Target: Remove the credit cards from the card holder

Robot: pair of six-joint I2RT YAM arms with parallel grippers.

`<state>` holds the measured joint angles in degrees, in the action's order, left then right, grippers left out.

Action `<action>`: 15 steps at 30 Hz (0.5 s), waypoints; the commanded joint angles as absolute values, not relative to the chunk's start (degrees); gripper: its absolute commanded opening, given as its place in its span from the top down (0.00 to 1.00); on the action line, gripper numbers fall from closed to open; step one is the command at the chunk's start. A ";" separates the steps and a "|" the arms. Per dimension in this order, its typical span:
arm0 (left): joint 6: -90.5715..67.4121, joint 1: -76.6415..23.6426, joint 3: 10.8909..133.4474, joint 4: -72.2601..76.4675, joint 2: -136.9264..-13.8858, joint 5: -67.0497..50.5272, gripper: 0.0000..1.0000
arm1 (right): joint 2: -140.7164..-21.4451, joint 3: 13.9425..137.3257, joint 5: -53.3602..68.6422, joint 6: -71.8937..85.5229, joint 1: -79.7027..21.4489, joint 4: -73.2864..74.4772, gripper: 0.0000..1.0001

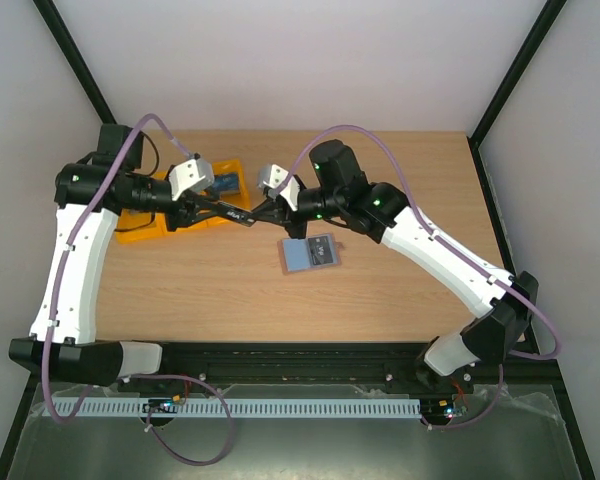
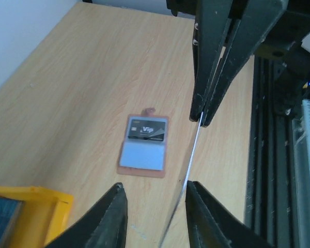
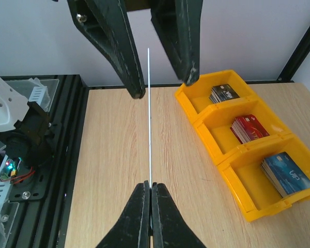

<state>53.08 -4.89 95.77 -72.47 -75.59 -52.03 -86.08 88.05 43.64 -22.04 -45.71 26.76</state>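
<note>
Above the bench (image 1: pixel 200 290), the right fingers (image 3: pixel 150 188) pinch one credit card (image 3: pixel 149 113) edge-on, while the left fingers (image 2: pixel 156 196) stand part-open on either side of it, not touching. The card holder (image 2: pixel 143 147) lies flat on the bench, a dark card (image 2: pixel 147 130) in it, well apart from the yellow tray (image 3: pixel 200 129).

Card holder (image 1: pixel 309 254) mid-frame on table (image 1: pixel 400 290), 1 card (image 2: pixel 146 130) lying on it; held card (image 1: pixel 235 214) up-left of holder; tray (image 1: pixel 140 228) at upper left w/ card stacks (image 3: pixel 249 128) in 3 compartments.

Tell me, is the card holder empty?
Not empty: the card holder shows one dark card at its tab end.
</note>
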 commanded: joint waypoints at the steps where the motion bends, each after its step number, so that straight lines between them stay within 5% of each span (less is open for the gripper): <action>1: 55.25 -5.27 93.83 -74.02 -74.14 -54.73 0.77 | -85.59 89.47 45.08 -20.39 -45.50 23.75 0.98; 2: 54.97 -5.27 93.48 -73.62 -73.96 -55.35 0.93 | -85.79 89.61 45.60 -19.98 -45.45 23.09 0.98; 5: 44.65 -5.25 91.40 -66.44 -73.05 -56.55 0.98 | -86.39 89.56 45.60 -17.02 -45.46 19.72 0.98; 7: 36.07 -4.25 89.15 -60.13 -71.50 -58.60 0.98 | -85.56 87.35 41.73 -8.54 -44.59 12.33 0.80; 9: 26.72 -1.38 84.63 -50.49 -68.61 -63.56 0.98 | -84.05 81.13 50.00 1.78 -40.97 -0.23 0.69; 12: 9.52 -0.62 75.60 -30.67 -63.18 -69.74 0.98 | -83.74 75.61 60.64 16.38 -38.19 -15.95 0.36; 15: 2.78 -0.70 70.75 -22.05 -60.20 -71.53 0.98 | -85.48 78.74 65.26 16.69 -38.06 -12.07 0.32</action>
<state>20.62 -0.67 75.24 -42.33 -64.01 -63.79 -84.97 76.97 54.39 5.26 -38.70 -1.76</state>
